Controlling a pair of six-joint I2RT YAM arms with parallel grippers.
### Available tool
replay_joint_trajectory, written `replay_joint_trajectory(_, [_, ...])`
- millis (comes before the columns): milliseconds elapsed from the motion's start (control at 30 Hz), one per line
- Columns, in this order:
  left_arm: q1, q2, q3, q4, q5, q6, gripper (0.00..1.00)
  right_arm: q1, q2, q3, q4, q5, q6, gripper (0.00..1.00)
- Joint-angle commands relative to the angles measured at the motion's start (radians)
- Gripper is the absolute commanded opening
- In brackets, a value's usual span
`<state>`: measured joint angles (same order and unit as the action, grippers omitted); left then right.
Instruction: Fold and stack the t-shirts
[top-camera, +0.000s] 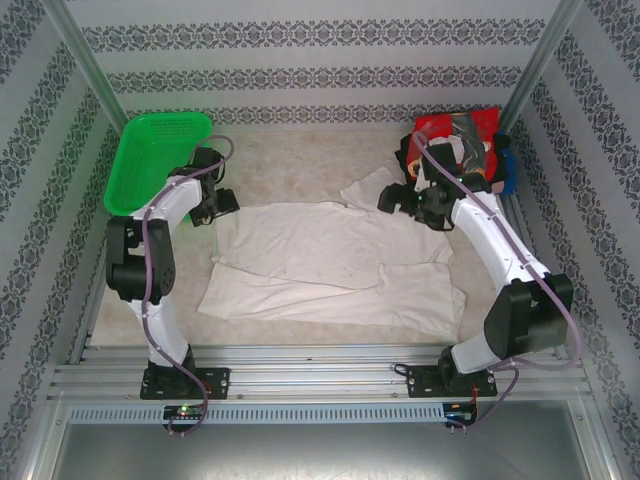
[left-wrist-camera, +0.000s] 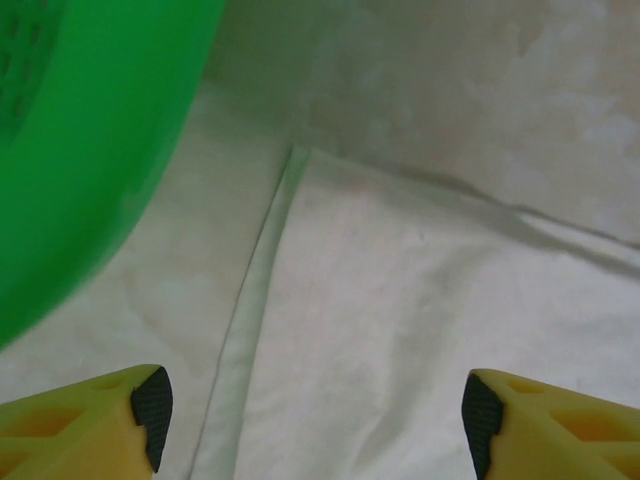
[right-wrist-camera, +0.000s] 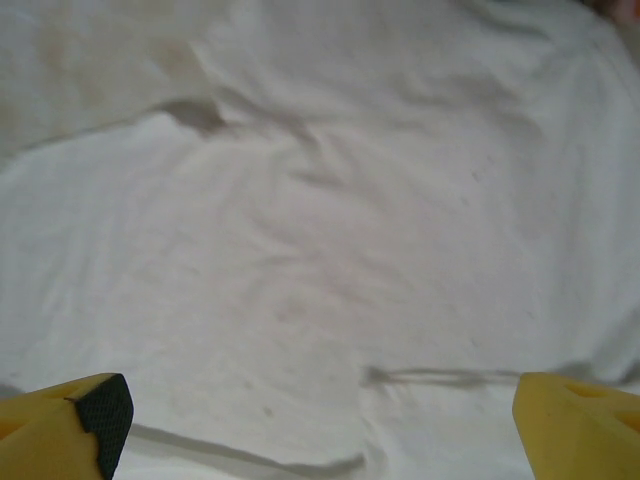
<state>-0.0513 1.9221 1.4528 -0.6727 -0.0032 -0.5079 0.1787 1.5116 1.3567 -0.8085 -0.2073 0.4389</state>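
Note:
A large white t-shirt (top-camera: 330, 265) lies spread flat across the middle of the table, with a sleeve reaching toward the back. My left gripper (top-camera: 224, 206) hovers at its back left corner. In the left wrist view the left gripper (left-wrist-camera: 315, 418) is open, with the shirt's hemmed edge (left-wrist-camera: 262, 280) below and nothing between the pads. My right gripper (top-camera: 393, 200) is over the shirt's back right part. In the right wrist view it (right-wrist-camera: 320, 425) is open above wrinkled white cloth (right-wrist-camera: 300, 230). Folded t-shirts, red (top-camera: 462, 128), black and blue (top-camera: 510, 165), are stacked at the back right.
A green mesh basket (top-camera: 155, 160) leans at the back left, close to the left gripper, and its rim (left-wrist-camera: 80, 150) shows in the left wrist view. Patterned walls and metal posts enclose the table. Bare tabletop (top-camera: 290, 165) lies behind the shirt.

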Motion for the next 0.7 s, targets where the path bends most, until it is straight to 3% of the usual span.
replay_joint_trajectory(0, [-0.004, 0.061, 0.06, 0.059, -0.026, -0.013, 0.75, -0.004, 0.063, 0.094, 0.018, -0.077, -0.046, 0.98])
replay_joint_trajectory(333, [0.033, 0.202, 0.18, 0.062, -0.078, 0.0, 0.62, -0.023, 0.163, 0.246, 0.015, -0.115, -0.071, 0.98])
replay_joint_trajectory(667, [0.042, 0.246, 0.199, 0.07, -0.053, 0.005, 0.56, -0.046, 0.161, 0.205, 0.013, -0.117, -0.07, 0.98])
